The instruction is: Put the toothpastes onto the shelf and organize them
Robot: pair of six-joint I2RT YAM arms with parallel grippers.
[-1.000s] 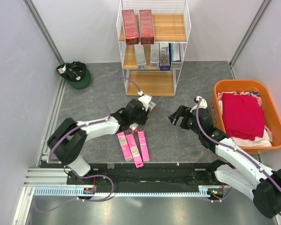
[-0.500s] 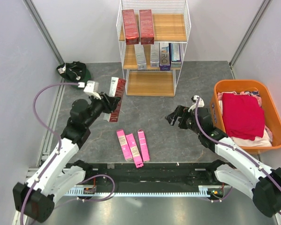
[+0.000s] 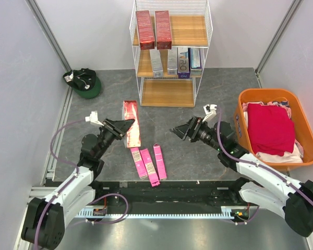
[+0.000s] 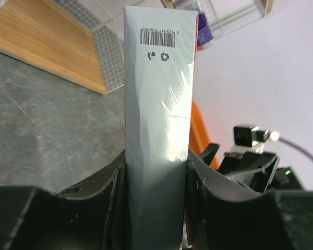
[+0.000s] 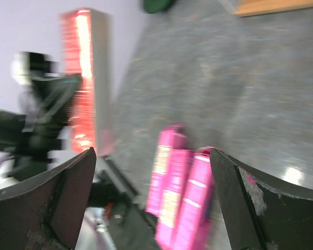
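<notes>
A: Now, biggest things first, please.

B: Tall white wire shelf (image 3: 167, 92) at the far edge. Two dark red boxes (image 3: 154, 28) flat on the top board, silver and blue boxes (image 3: 177, 61) standing on the middle board, bottom board bare. Orange tub (image 3: 250, 96) of cloth to the right.

A: And changed over the last second?

B: Left gripper (image 3: 120, 127) no longer low at the table's centre beside the pink boxes (image 3: 147, 162). Swung up and out to the left, then drawn back toward its base, carrying the third dark red box (image 3: 131, 122). Right gripper (image 3: 181, 133) shifted leftward toward the middle, jaws wide apart, holding nothing.

A: Meaning for the task?

B: Probably pickup done and the carry to the top board under way. Placing not yet done.

A: Box against tool?

B: Clamped near its middle between the left fingers (image 4: 211, 185), reaching long past the tips toward the shelf and stopping well short of it. Three pink boxes flat on the table between the two grippers, nearer the bases.
</notes>
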